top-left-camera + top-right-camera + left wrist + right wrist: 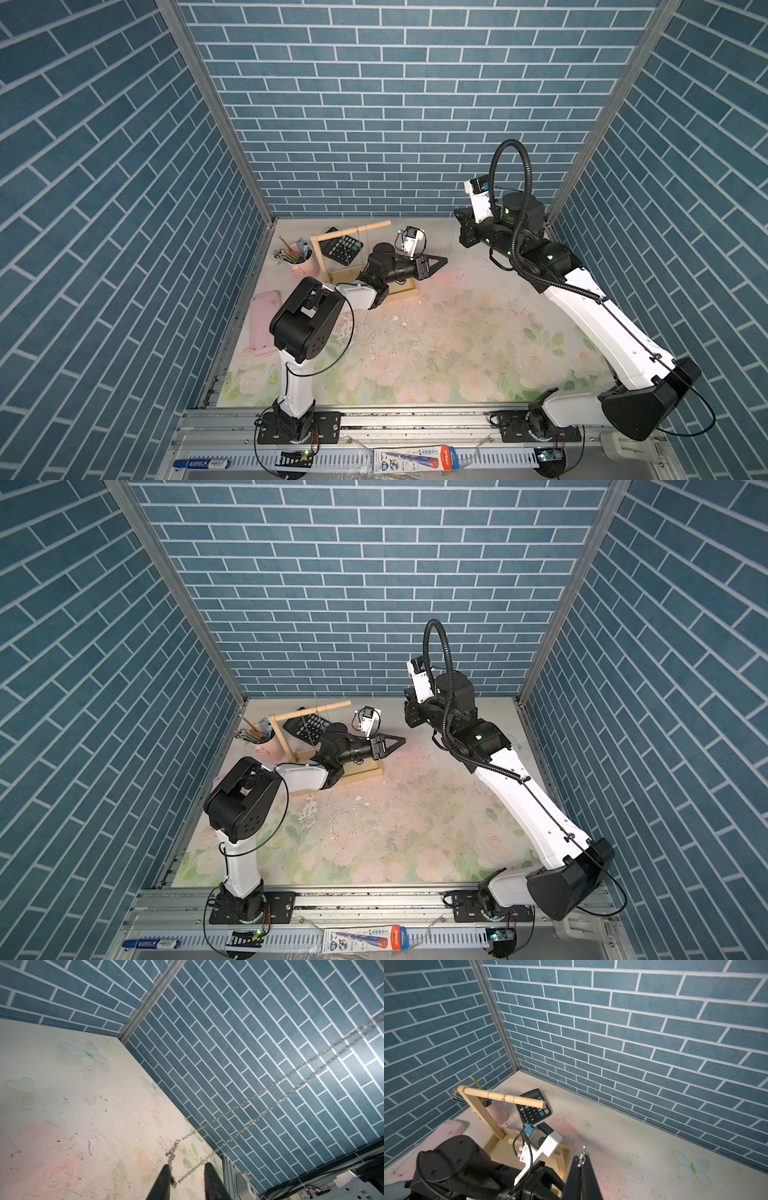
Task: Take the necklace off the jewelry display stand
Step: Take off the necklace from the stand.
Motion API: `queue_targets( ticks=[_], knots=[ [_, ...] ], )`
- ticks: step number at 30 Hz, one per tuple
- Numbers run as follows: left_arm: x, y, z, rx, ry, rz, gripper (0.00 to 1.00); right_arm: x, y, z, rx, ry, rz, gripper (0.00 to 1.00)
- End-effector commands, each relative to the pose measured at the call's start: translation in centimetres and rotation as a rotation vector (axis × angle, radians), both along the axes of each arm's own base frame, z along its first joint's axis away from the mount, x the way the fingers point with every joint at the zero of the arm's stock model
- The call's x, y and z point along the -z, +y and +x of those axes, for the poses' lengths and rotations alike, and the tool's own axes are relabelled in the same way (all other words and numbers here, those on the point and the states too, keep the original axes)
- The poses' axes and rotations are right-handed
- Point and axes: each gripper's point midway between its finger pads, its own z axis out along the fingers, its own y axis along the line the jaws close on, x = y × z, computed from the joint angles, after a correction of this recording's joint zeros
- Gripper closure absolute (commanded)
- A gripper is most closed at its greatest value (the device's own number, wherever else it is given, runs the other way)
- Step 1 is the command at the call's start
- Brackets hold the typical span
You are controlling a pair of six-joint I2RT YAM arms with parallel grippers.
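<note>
A thin silver necklace point(257, 1094) with a small cross pendant point(171, 1154) hangs in two strands between my grippers. My right gripper point(581, 1159) is shut on its upper end, raised near the back wall in both top views point(459, 216) point(409, 698). My left gripper point(187, 1165) stands open low over the table point(442, 261). The chain passes between its fingers and catches on one finger point(164, 1180). The pale wooden jewelry display stand point(504, 1098) stands at the back left point(405, 293), behind the left arm. Other fine chains hang from its top dowel.
A pink pencil cup point(301, 259) and a black calculator point(340, 247) sit beside and behind the stand. A flat pink case point(264, 324) lies along the left wall. Blue brick walls close in three sides. The left forearm lies over the stand's tray base.
</note>
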Motion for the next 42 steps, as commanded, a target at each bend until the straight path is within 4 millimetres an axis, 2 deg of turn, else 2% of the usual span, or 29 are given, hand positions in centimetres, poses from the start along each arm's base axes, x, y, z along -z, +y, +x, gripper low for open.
queue_targets(
  ticks=[1,42],
  knots=[
    [-0.7,-0.1,0.4,0.005,-0.032,-0.021,0.7,-1.1,-0.3,-0.4,-0.006,-0.022,0.022,1.0],
    [1.1,0.0,0.6,-0.008,-0.028,0.024,0.76,-0.8,-0.3,-0.4,-0.003,-0.019,0.025,1.0]
  ],
)
